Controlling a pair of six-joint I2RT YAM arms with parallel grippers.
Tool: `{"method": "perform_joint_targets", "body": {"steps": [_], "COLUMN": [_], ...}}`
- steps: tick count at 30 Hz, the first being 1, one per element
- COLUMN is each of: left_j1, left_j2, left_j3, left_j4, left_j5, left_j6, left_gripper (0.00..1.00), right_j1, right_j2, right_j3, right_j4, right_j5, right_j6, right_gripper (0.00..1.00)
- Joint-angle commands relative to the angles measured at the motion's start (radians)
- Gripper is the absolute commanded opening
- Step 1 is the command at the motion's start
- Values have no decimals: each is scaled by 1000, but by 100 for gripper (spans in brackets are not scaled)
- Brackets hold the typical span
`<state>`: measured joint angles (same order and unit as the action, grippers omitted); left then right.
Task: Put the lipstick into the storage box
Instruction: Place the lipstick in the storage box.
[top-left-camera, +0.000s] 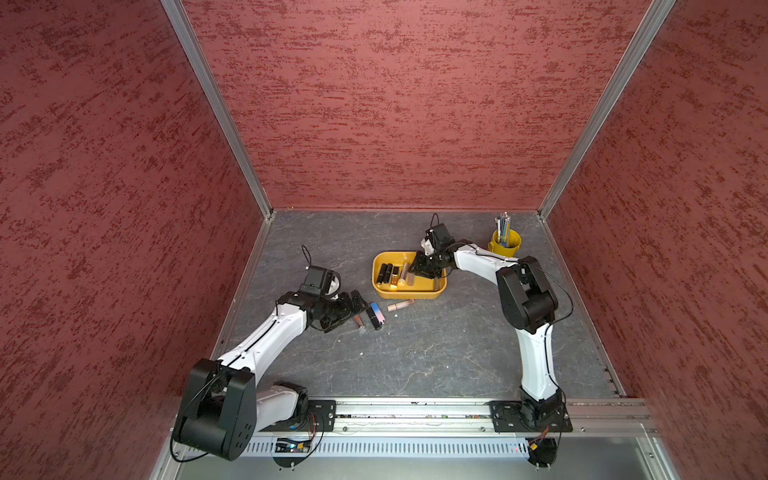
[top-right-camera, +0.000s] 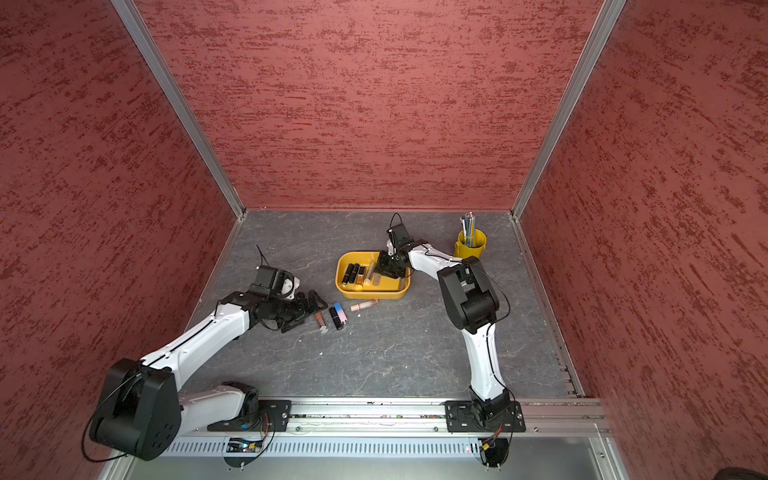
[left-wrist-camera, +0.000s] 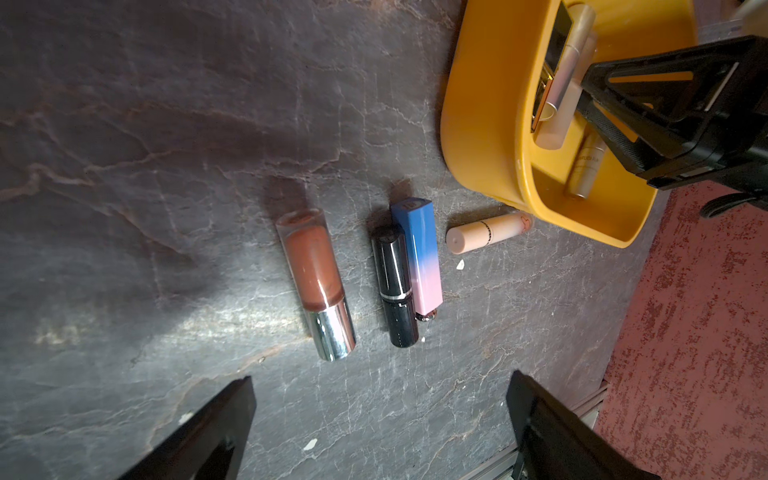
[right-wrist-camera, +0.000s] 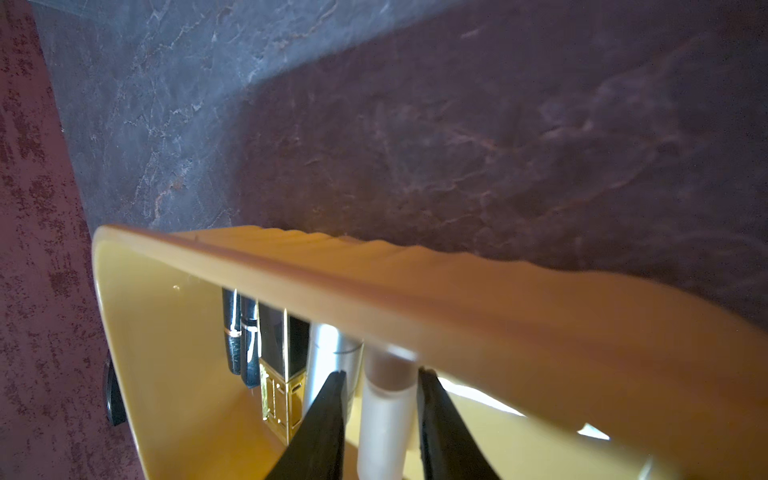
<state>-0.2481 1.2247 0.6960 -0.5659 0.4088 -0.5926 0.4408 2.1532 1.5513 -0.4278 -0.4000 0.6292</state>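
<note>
Here, your right gripper (right-wrist-camera: 380, 372) hangs low inside the storage box (right-wrist-camera: 415, 299). Its two black jaws stand slightly apart astride a frosted tube (right-wrist-camera: 386, 419) of lipstick. A sliver of gap shows on one side of the tube, while the other jaw sits at or against it; you cannot tell which. The tube lies within the mustard-yellow walls beside a silver tube (right-wrist-camera: 328, 353), a gold case (right-wrist-camera: 282, 399) and two black tubes (right-wrist-camera: 239, 332), all lined up on the box floor. In both top views the box sits mid-table on the slate-grey tabletop (top-left-camera: 415, 353), with the right gripper over its right half.

Your left gripper (left-wrist-camera: 381, 376) hovers above the tabletop, jaws spread wide with nothing between them. Just ahead of it, outside the box, lie a brown gloss tube (left-wrist-camera: 316, 278) with a silver cap and a black lipstick (left-wrist-camera: 395, 286) touching a blue-to-pink lipstick (left-wrist-camera: 417, 253). A peach tube (left-wrist-camera: 486, 230) lies just beside the box's near wall. A yellow pen cup (top-left-camera: 505, 243) stands well apart from all of this, at the far right.
</note>
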Motion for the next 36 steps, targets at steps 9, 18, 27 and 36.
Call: {"method": "perform_joint_targets", "body": {"steps": [9, 18, 27, 36], "left_j1": [-23, -39, -25, 168], "left_j2": [39, 78, 32, -280], "left_j3": [48, 83, 52, -85], "left_j4": [-23, -61, -13, 35], "left_j5": [-60, -126, -107, -18], "left_j6": [22, 35, -17, -130], "left_gripper": [86, 84, 84, 85], "right_j1": [-10, 26, 199, 432], "right_j2": [-144, -414, -578, -439], "right_j3": [-68, -228, -301, -154], "right_j4": [68, 9, -133, -208], "right_j5": [-22, 5, 113, 226], "right_j6": [-9, -109, -217, -238], "right_gripper": [40, 49, 53, 55]}}
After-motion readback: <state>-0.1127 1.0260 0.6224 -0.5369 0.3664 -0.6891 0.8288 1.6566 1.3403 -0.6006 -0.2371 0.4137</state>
